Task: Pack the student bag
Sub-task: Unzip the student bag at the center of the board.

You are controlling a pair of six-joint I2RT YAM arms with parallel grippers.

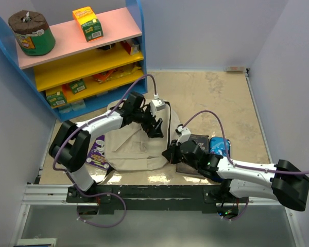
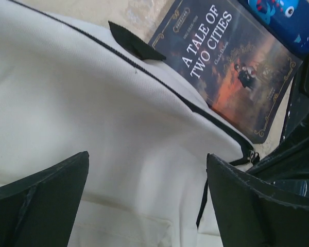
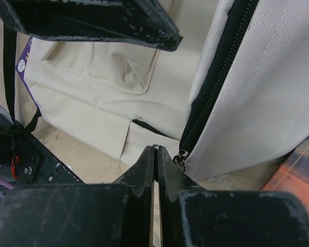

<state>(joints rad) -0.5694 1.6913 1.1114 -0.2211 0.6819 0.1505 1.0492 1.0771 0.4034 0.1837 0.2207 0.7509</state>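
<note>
Left of centre on the tabletop, a blue-framed shelf carries a green pack of paper rolls and an orange-and-green carton on its pink top board. Below and to the right, a purple book pokes out from under the left edge of the student bag — the cream backpack lies flat near the middle of the marbled table, close to the arms' bases, pocket side up.

Over the bag's upper right part hovers the left gripper. Its fingers are spread wide, only pale fabric shows between them, and they hold nothing.

At the bag's right edge sits the right gripper, fingers pressed together with nothing visible between them. Its wrist camera shows the black zipper running down the bag's side and the metal pull just beside the fingertips — whether they touch cannot be told.

Farther right, a paperback titled "A Tale of Two Cities" lies flat on the table beside the bag, and a glossy blue pencil case rests just past its right side.
</note>
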